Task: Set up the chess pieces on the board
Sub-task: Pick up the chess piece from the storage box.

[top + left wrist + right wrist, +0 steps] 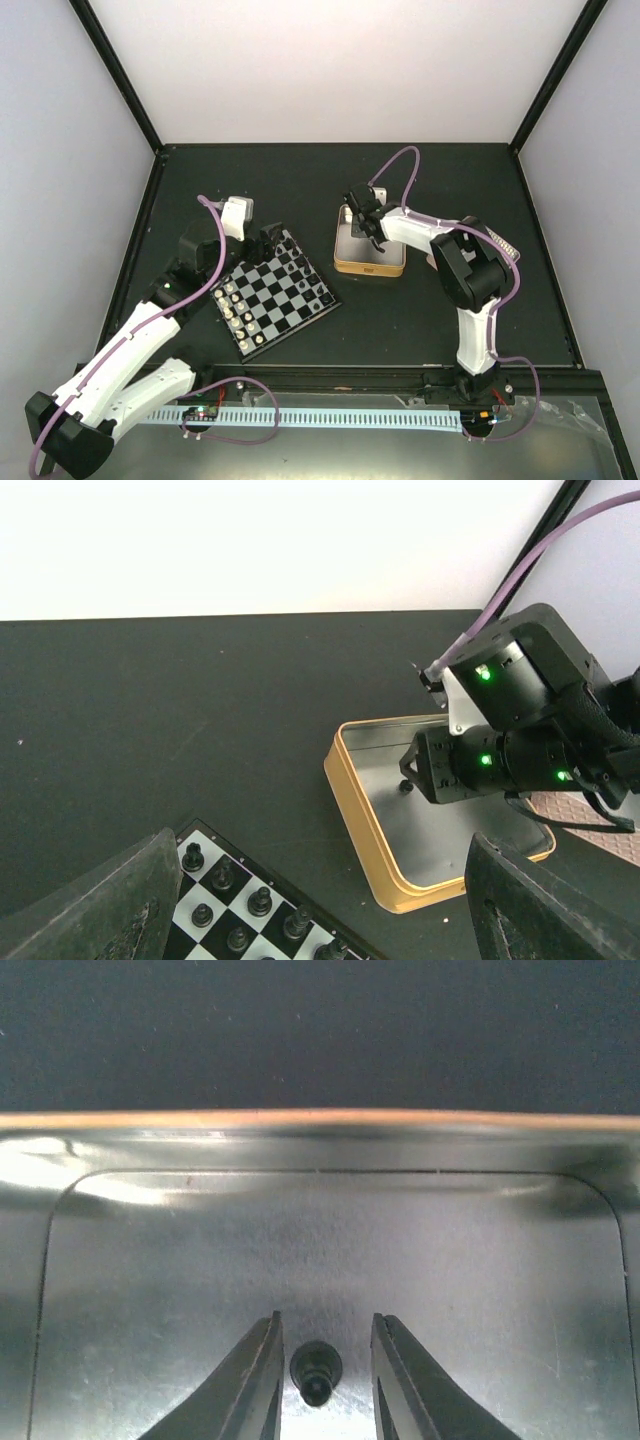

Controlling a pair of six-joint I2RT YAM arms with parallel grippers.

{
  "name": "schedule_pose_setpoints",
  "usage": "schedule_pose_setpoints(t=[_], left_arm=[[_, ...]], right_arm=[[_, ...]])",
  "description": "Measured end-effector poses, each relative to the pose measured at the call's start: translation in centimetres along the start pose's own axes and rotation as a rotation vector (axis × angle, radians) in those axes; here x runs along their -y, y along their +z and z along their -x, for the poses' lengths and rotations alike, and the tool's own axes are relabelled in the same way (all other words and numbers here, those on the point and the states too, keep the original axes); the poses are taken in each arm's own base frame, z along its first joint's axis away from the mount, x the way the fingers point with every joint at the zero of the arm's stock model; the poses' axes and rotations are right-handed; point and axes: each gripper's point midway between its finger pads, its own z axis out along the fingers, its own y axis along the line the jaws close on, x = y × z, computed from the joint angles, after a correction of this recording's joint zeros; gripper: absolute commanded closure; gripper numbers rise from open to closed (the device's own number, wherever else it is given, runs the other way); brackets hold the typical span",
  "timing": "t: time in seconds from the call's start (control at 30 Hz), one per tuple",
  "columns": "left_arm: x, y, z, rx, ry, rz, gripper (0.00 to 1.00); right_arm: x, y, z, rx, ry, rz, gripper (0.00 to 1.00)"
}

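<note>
The board (280, 300) lies left of centre, with black chess pieces (300, 265) along its far right side and cream ones along its near left side. My left gripper (268, 238) hovers open over the board's far corner; in the left wrist view it (320, 920) holds nothing, with black pieces (222, 876) below. My right gripper (360, 218) reaches down into the gold-rimmed tin (368, 268). In the right wrist view its fingers (255, 1385) straddle one small black piece (315, 1370) on the tin floor, with a gap on the right side. That piece (406, 785) also shows from the left wrist.
The tin's far wall (320, 1125) rises just ahead of the right gripper. A patterned flat lid (505, 245) lies beneath the right arm. Dark tabletop (400, 320) spreads between board and tin. White walls enclose the table.
</note>
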Motion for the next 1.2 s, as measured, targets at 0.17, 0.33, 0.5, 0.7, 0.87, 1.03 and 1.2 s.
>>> schedule_pose_setpoints(t=[0.17,0.33,0.5,0.7,0.87,1.03,1.2], left_arm=[[0.0,0.0,0.0,0.000,0.000,0.001,0.20],[0.0,0.0,0.0,-0.001,0.000,0.001,0.20],[-0.1,0.1,-0.3,-0.006,0.000,0.003,0.20],[-0.1,0.1,-0.2,-0.005,0.000,0.002,0.20],[-0.1,0.1,-0.2,-0.005,0.000,0.003,0.20],[-0.2,0.1,-0.2,-0.003,0.000,0.009,0.20],[-0.4,-0.1,0.0,0.007,-0.001,0.021,0.20]], right_arm=[[-0.3,0.3,0.7,-0.002,0.010,0.010,0.80],[-0.3,0.8,0.2,-0.029,0.006,0.011,0.80],[0.0,1.4,-0.4,-0.057,0.001,0.000,0.82],[-0.2,1.8,-0.6,-0.066,0.001,0.002,0.99],[-0.1,1.7,-0.6,-0.067,-0.003,0.000,0.99],[-0.1,0.7,-0.1,-0.061,-0.001,0.010,0.99],[-1.2,-2.5,1.2,-0.036,0.002,0.080,0.99]])
